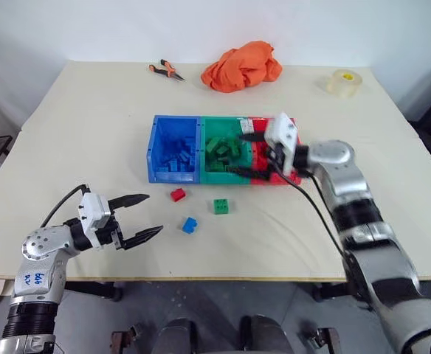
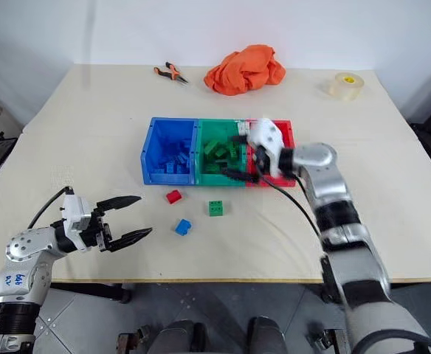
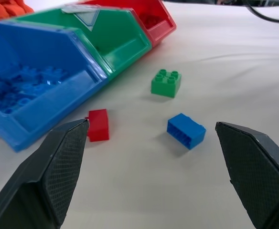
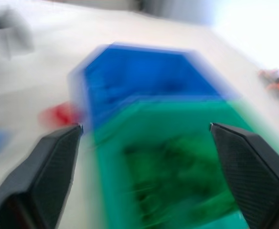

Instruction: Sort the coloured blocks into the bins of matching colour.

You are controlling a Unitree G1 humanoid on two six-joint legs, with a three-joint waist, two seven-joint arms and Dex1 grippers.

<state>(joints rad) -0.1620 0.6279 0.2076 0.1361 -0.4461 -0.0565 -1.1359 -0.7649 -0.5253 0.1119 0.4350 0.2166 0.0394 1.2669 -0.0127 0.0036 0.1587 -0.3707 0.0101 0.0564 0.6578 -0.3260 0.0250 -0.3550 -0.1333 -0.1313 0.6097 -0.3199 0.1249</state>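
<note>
Pale tabletop (image 1: 90,133) carrying three joined bins (image 1: 177,175), blue, green and red from left to right. Right claw (image 1: 254,155) is hovering open and empty over the green and red bins. Left claw (image 1: 140,217) is waiting open nearer, at the left. Red block (image 1: 177,195), green block (image 1: 221,206) and blue block (image 1: 190,225) are lying loose just in front of the bins. Next, probably, one claw is closing on a loose block.

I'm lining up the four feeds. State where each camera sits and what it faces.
Head eyes: look forward and down at the cream table; both arms show.
Left wrist: faces the small blue brick between the open left gripper.
Right wrist: faces the green plastic bin between the open right gripper.
Shared: the blue plastic bin, the loose red brick.
</note>
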